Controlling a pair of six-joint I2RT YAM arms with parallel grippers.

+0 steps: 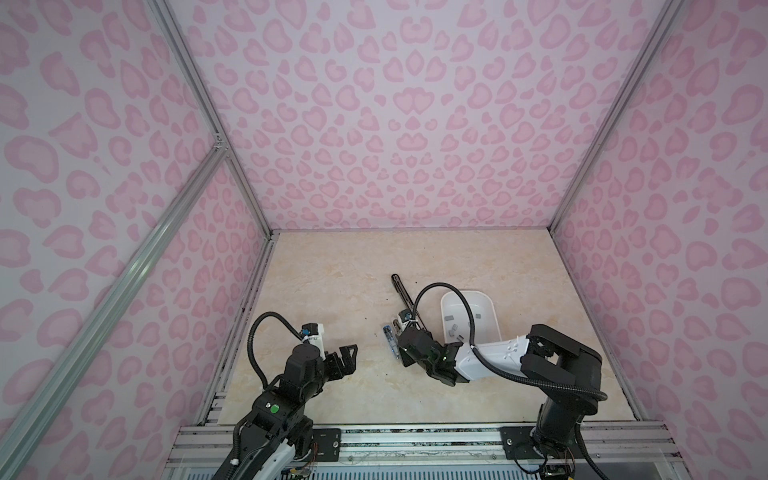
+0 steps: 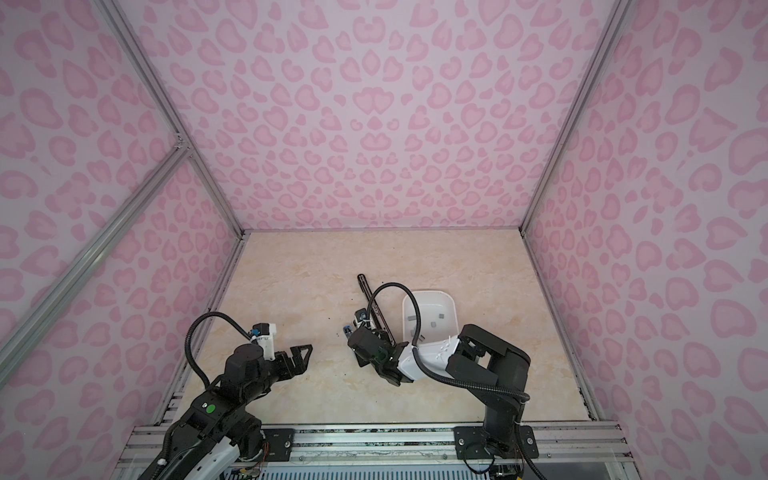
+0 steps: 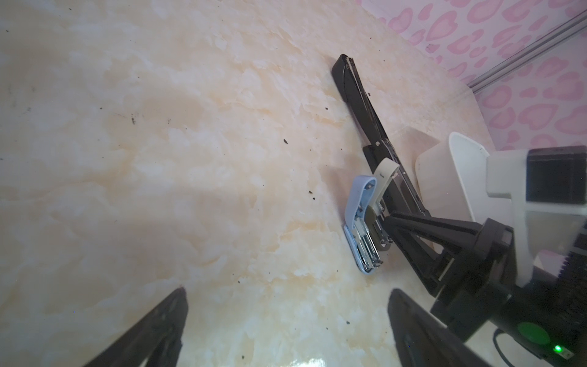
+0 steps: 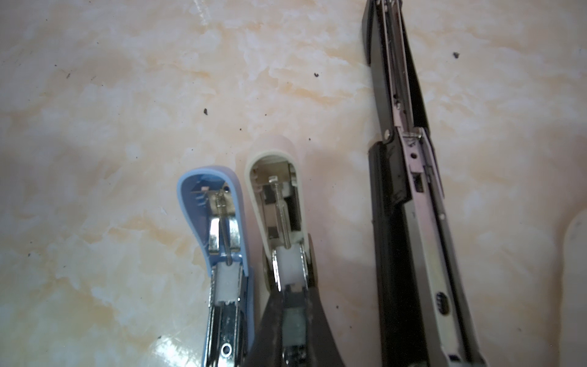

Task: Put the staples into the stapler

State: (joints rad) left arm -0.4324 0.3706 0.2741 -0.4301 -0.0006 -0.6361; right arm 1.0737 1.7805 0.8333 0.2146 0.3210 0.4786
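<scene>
staples point(image 1: 451, 331): loose in white tray point(image 1: 465, 293), 3 o'clock of black stapler point(image 1: 404, 296) | right hand point(image 4: 293, 322): closed, tips over cream stapler point(image 4: 276, 197) channel | left hand point(image 1: 350, 358): open, above tabletop point(image 1: 332, 282), 9 o'clock of blue stapler point(image 1: 390, 340)

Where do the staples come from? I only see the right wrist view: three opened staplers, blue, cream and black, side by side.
Observer: From a white tray beside the black stapler; several grey staples lie loose in it.
Operator: Is the other arm helping?
Observer: No. The left pincer hangs open over the table, apart from all three staplers.
Operator: My picture cuts off the black stapler. Where does it end?
Observer: On the table, pointing toward the back wall and well short of it.
</scene>
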